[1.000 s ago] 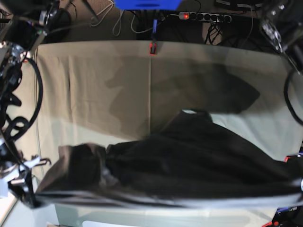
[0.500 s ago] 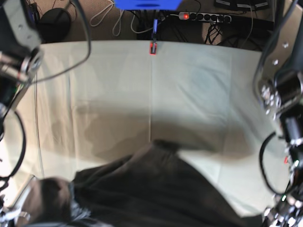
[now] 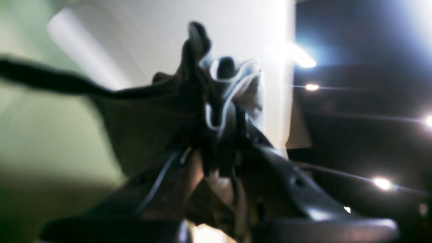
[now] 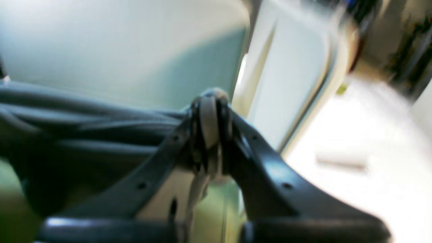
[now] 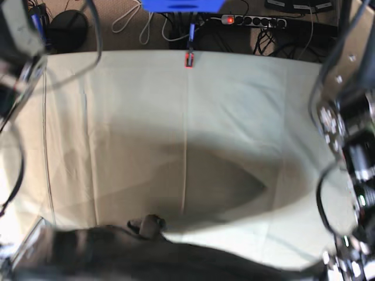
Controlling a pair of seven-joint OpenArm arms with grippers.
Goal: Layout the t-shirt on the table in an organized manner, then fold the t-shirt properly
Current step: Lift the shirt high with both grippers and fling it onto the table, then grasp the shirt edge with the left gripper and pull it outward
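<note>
The dark grey t-shirt (image 5: 176,257) hangs stretched along the bottom edge of the base view, lifted off the table (image 5: 234,117). My left gripper (image 3: 219,111) is shut on a bunched corner of the t-shirt (image 3: 148,114), with cloth spreading left from the jaws. My right gripper (image 4: 209,121) is shut on a fold of the t-shirt (image 4: 84,135), which trails left in taut ridges. In the base view both grippers are out of frame; only the arms (image 5: 345,146) show at the sides.
The pale green table cloth has a centre seam (image 5: 186,146) and a red clamp (image 5: 189,60) at the far edge. Cables and a power strip (image 5: 255,21) lie on the floor behind. The shirt casts a broad shadow (image 5: 217,181) on the table.
The t-shirt has moved toward the near edge and up, leaving most of the table bare. Both arms have swung with it; its shadow has broadened.
</note>
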